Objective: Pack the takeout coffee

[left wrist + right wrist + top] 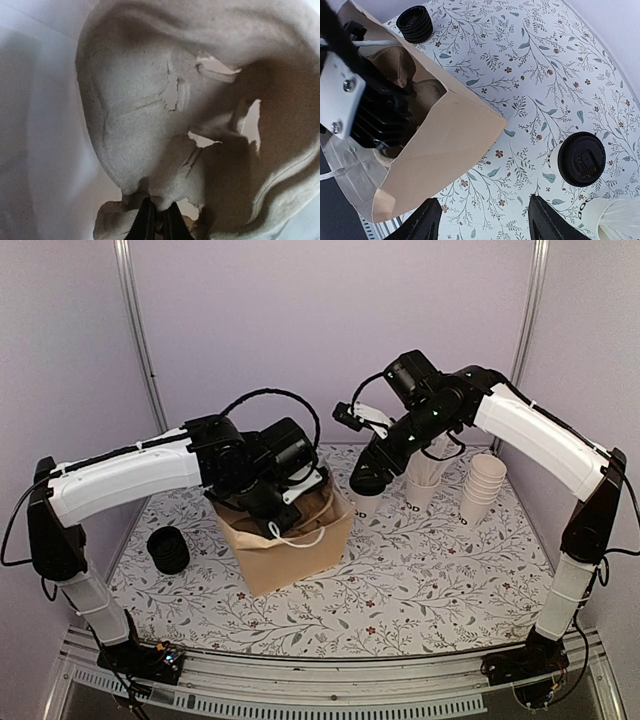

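One takeout coffee (581, 159), a white cup with a black lid, stands on the floral table just right of the brown paper bag (445, 135). My right gripper (485, 222) hovers open above the bare table between bag and cup, holding nothing. From above, the right gripper (368, 478) hides little of that coffee (365, 506). My left gripper (159, 222) is shut on the edge of a grey pulp cup carrier (145, 115). In the top view the left gripper (272, 502) reaches into the open bag (290, 545).
A stack of black lids (168, 550) sits left of the bag. A white cup of straws (424, 482) and a stack of lidless white cups (485, 485) stand at the back right. Lavender walls close in the table.
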You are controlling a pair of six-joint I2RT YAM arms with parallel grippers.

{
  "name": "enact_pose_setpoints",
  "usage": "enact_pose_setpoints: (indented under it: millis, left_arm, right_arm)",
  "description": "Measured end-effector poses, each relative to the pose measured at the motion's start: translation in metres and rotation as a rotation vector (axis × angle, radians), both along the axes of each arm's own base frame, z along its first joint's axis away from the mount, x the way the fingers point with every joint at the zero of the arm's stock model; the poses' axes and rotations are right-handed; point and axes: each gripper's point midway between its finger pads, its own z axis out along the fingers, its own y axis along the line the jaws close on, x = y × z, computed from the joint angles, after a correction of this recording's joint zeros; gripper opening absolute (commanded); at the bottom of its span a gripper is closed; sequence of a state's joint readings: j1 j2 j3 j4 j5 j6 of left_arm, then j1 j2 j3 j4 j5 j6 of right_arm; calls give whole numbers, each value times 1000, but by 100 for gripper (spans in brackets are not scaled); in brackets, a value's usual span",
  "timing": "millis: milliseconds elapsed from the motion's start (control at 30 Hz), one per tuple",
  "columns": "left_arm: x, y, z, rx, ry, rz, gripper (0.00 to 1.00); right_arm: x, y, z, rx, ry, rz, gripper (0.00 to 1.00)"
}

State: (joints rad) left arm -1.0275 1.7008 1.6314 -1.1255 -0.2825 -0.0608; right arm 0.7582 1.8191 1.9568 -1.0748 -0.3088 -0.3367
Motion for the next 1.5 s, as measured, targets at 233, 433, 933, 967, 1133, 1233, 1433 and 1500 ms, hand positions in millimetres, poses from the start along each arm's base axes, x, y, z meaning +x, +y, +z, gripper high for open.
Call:
enact_pose_setpoints:
  millis: [233,433,933,967,1133,1233,1433,1500]
  left_arm:
    - [0,7,-28,82,24,6,5]
    - [1,7,-40,92,28,-1,5]
    - [3,3,-87,73,64,-19,6]
    - [3,2,-89,69,66,-22,6]
    - [3,-4,-100,41,75,-37,6]
    - [4,-5,-112,46,93,-43,5]
    - [5,-5,-133,64,119,-52,5]
    - [5,-6,-135,60,121,-54,5]
  right_arm:
    - [-3,-1,0,1,3,8,64]
    - [-7,-4,3,2,-7,20,65]
    - [-11,-24,26,41,-45,9,67]
    - [-9,-28,26,42,-46,3,67]
    - [-1,-43,27,46,-44,-31,67]
    - [-2,-45,26,47,-41,-34,67]
    - [-2,-45,26,49,-39,-31,68]
    - [-2,-45,26,50,-39,-30,68]
